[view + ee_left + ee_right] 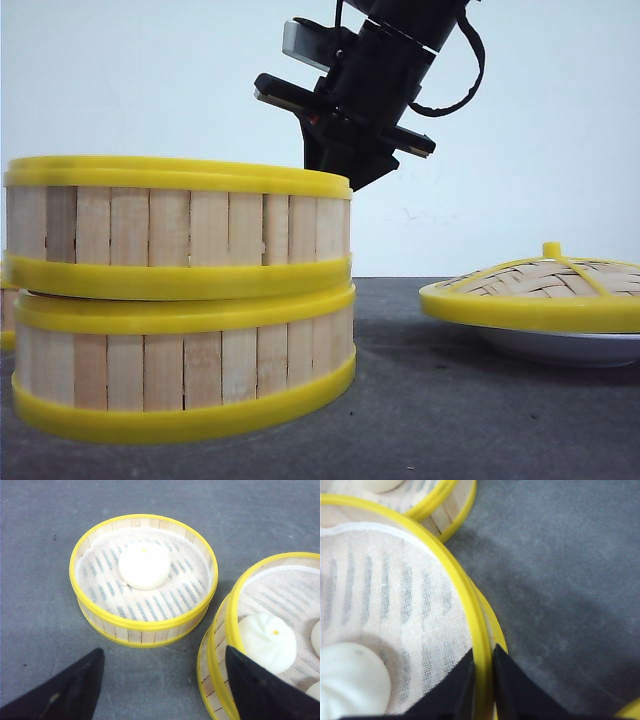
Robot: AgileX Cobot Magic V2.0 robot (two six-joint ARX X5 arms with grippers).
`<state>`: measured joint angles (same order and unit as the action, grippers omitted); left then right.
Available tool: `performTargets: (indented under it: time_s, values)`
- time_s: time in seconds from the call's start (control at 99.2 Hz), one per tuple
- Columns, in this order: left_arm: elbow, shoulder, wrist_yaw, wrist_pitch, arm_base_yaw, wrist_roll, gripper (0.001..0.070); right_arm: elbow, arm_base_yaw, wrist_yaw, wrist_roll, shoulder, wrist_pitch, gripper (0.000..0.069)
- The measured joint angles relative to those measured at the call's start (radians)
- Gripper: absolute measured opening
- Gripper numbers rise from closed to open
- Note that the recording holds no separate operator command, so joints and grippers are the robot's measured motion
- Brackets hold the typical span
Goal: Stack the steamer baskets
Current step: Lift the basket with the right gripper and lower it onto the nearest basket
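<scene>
Two baskets already sit one on the other at the near left of the worktop [450, 400]: the top basket [180, 228] rests on the bottom basket [185, 365], slightly askew, its rim overhanging a little on one side. The right gripper [482, 680] pinches the top basket's wall, one finger inside against the cloth liner and one outside, jaws narrow on the yellow rim; that grip suits lowering and squaring the basket, and it probably has yet to let go. A bun [350, 685] lies inside, so the basket needs to stay level. The third basket [144, 577] stands alone on the worktop just beside the stack, holding one bun [144, 565], and looks like the next to be lifted. The left gripper [160, 680] hovers above the gap between it and the stack, jaws wide and empty, seemingly ready to straddle a wall. Off to the right, well apart, the lid [545, 285] rests on a white plate [570, 347], kept clear until the stacking is finished.
</scene>
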<state>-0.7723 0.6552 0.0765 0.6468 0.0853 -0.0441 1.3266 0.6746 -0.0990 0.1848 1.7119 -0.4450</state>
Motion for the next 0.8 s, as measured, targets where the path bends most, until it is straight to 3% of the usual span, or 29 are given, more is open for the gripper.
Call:
performTargets:
  time_s: [0.797]
  values:
    - [0.0,0.0,0.0,0.0,0.0,0.0,0.0468,0.0,0.003,0.047,0.007,0.0,-0.019,0.003]
